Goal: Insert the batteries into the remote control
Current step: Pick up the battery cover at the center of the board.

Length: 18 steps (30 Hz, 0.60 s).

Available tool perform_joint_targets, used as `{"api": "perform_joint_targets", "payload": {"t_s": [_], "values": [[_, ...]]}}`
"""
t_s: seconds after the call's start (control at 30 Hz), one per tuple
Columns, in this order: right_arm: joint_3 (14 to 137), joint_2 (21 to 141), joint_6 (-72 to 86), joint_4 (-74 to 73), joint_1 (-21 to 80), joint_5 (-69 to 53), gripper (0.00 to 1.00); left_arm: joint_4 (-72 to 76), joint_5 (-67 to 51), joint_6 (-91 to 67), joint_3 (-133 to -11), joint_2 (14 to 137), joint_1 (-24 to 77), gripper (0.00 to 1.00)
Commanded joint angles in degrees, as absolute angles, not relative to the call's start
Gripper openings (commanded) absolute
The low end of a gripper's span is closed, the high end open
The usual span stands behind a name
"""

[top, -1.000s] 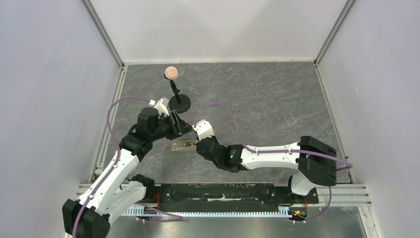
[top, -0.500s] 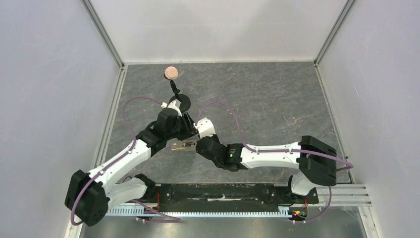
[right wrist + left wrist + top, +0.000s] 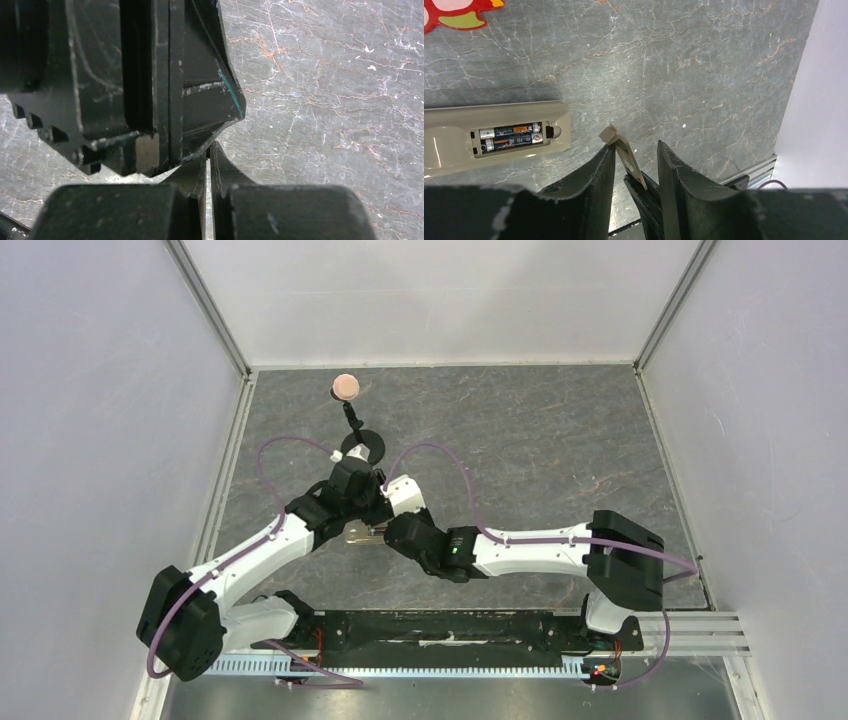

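**Cover between the left jaws, beside the loaded remote**

We see the left gripper (image 3: 635, 146) with its jaws about a third apart. The cover (image 3: 626, 161) stands between them, its tab end poking out past the fingertips. It leans on the finger nearer the remote (image 3: 499, 135). A strip of table (image 3: 704, 75) shows between it and the other finger, so we cannot tell whether it is pinched or only resting there. The cover's tip is just beside the remote's open end, apart from it.

The right gripper (image 3: 209, 152) has its fingers pressed together with only a hairline slit, and we see nothing between them. Its tips sit right under a black housing (image 3: 100, 75); whether they touch it we cannot tell. From above, this gripper is at one end of the remote and the left gripper hangs over the remote's far edge. Part of the remote is hidden under the two.

The remote lies flat on the table, tan back up, with its compartment open. The batteries (image 3: 511, 132) lie in it side by side, lengthwise along the remote, labels up. The compartment is at the end nearest the cover.

Past the remote's far long side, a red piece (image 3: 459, 15) with pink and green shapes shows at the corner of the left wrist view. From above, a stand (image 3: 360, 448) topped by a pink disc (image 3: 345, 386) is beyond the remote, toward the back wall.
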State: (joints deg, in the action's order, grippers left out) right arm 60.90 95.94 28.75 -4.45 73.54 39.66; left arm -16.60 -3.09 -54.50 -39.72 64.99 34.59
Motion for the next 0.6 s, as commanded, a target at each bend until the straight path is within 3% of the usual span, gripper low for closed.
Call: {"api": "perform_joint_targets", "payload": {"t_s": [0.0,0.3,0.47,0.57], "values": [[64.0,96.8,28.9,-3.5,73.4,41.8,0.0,-17.0,-1.8,-57.6,-41.9,65.8,35.5,0.4],[64.4,96.9,28.8,-2.9,73.4,41.6,0.0,-17.4,-0.8,-57.5,-42.3,67.1,35.9,0.04],[62.4,94.5,28.7,-1.6,73.4,40.2,0.01,-17.3,-1.0,-55.6,-42.9,67.7,35.9,0.02],[59.5,91.3,28.8,-0.7,73.4,39.9,0.19,-16.8,-1.2,-53.8,-42.9,67.4,35.9,0.02]]}}
